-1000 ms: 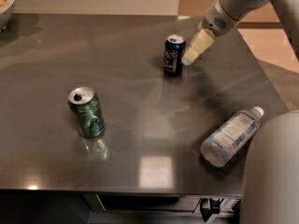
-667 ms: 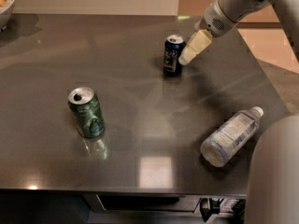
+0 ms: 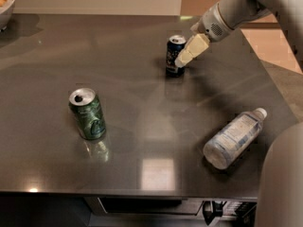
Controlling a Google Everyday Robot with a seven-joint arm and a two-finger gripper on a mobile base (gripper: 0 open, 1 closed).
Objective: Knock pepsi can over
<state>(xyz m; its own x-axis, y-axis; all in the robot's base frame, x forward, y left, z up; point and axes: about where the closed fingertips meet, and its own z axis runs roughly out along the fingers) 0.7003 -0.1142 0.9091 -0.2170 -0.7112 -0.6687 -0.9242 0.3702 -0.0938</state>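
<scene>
The pepsi can (image 3: pixel 173 56) is dark blue with a silver top and stands upright on the far middle of the grey table (image 3: pixel 142 108). My gripper (image 3: pixel 183 59) comes in from the upper right on a white arm. Its cream fingers (image 3: pixel 194 48) are open and empty. The tip is at the can's right side, about mid-height, touching it or very nearly so.
A green can (image 3: pixel 87 113) stands upright at the left front. A clear plastic bottle (image 3: pixel 233 137) lies on its side at the right front. A bowl (image 3: pixel 5 4) sits at the far left corner. The table's right edge is close behind the arm.
My gripper has moved slightly left and down toward the pepsi can's right side. The can still stands upright in the same spot.
</scene>
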